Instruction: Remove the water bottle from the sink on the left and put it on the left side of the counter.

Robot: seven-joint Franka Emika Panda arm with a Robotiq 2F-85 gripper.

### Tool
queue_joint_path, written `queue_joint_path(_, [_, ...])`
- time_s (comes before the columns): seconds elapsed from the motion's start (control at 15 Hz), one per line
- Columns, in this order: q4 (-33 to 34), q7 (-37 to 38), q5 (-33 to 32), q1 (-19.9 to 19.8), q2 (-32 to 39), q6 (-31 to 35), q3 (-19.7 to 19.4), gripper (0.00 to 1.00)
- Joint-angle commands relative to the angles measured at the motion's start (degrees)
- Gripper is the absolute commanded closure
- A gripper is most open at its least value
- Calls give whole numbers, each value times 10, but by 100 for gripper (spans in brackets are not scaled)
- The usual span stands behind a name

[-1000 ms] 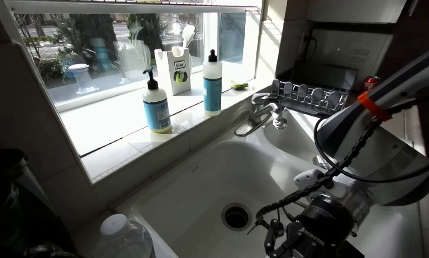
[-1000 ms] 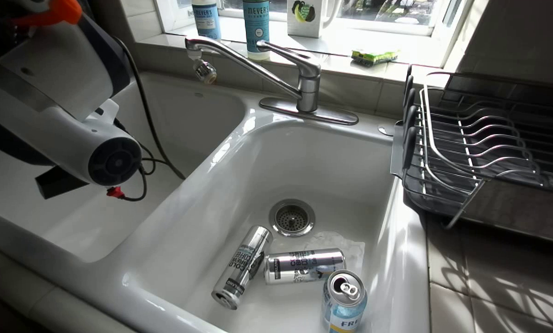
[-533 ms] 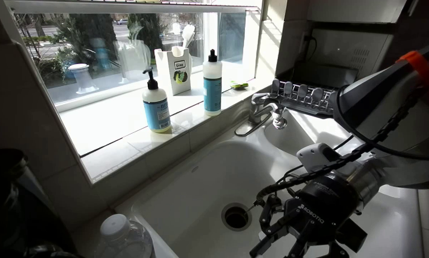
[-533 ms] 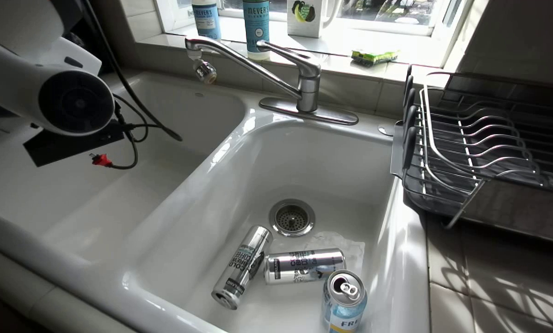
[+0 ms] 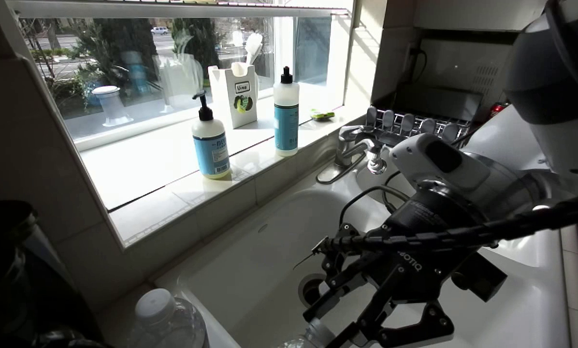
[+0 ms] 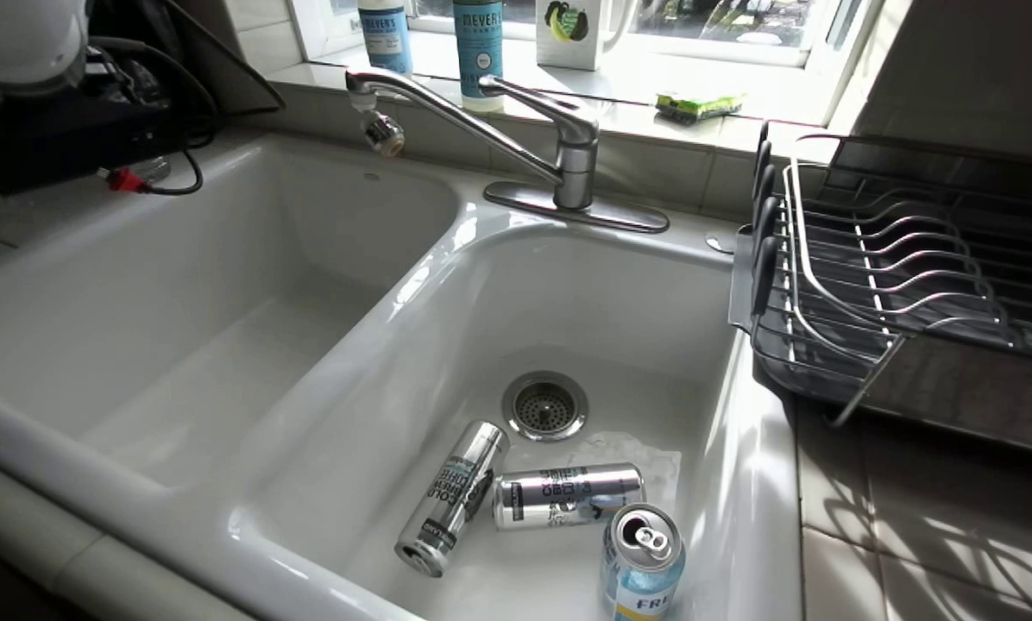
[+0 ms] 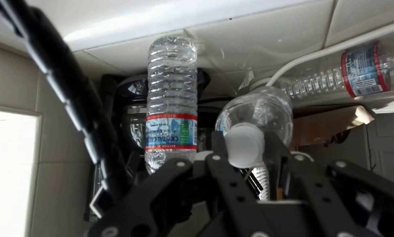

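Between the two fingers of my gripper (image 7: 245,140) sits the white cap of the water bottle (image 7: 259,112); the jaws are shut on it there, and the clear body points away from the hand. In an exterior view the gripper (image 5: 324,329) hangs over the left sink (image 5: 240,270), with the bottle's neck (image 5: 313,336) between its fingertips and the rest cut off by the frame's bottom. The gripper is partly in sight at the top left in the exterior view that shows the left basin (image 6: 214,241) from across the faucet. Past the basin rim, the tiled counter (image 7: 276,33) shows in the wrist view.
A larger white-capped bottle (image 5: 156,309) stands on the counter by the basin, near a dark appliance (image 5: 18,261). Labelled bottles (image 7: 171,98) fill the wrist view's far side. The faucet (image 6: 576,147), soap bottles (image 5: 211,145), dish rack (image 6: 870,285) and cans (image 6: 451,500) lie around.
My arm has risen and swung toward the counter side beyond the left basin. The held bottle has come into an exterior view. The jaws look unchanged.
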Motion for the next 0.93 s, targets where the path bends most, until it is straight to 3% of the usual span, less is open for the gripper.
queue_joint_path(0.0, [39,134,-123,7,12,60,25,92])
queue_joint_path(0.47, [72,375,-402,12,7,58,23,92])
queue_joint_path(0.87, [94,511,-631,32,2,43,6,92])
